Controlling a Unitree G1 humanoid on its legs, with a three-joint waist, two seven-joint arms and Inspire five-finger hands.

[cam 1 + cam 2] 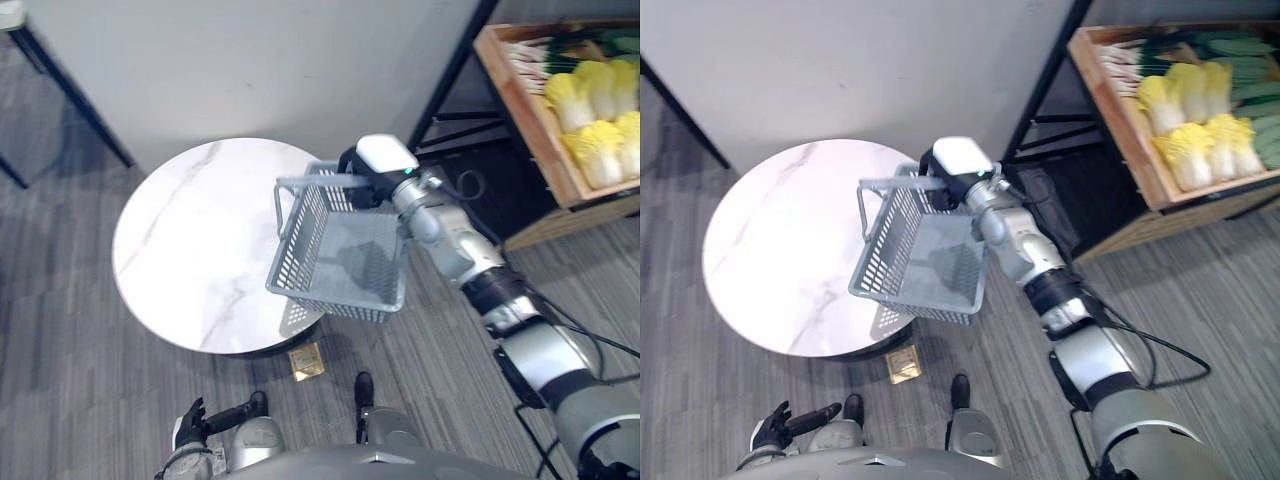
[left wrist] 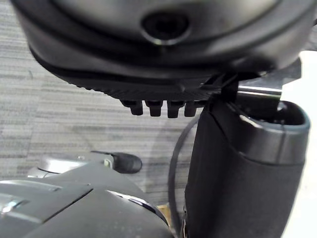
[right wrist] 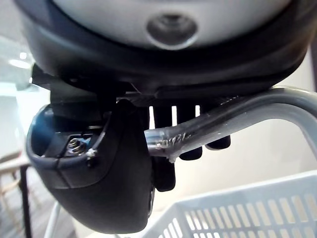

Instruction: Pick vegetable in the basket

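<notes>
- Basket (image 1: 340, 262): grey slatted plastic, tilted, hanging over the round marble desk's (image 1: 190, 240) edge.
- Right hand (image 1: 360, 170) clenched round its handle.
- Left hand (image 1: 190, 425) low, fingers relaxed.
- Yellow cabbages (image 1: 595, 100) in wooden crate (image 1: 510, 90), close together.

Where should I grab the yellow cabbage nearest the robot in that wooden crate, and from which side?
Probably across its thick middle, from above: the yellow cabbage lies packed against other heads, and the walls of the wooden crate block a sideways reach. The right hand holds the grey basket by its handle; the left hand hangs free.
</notes>
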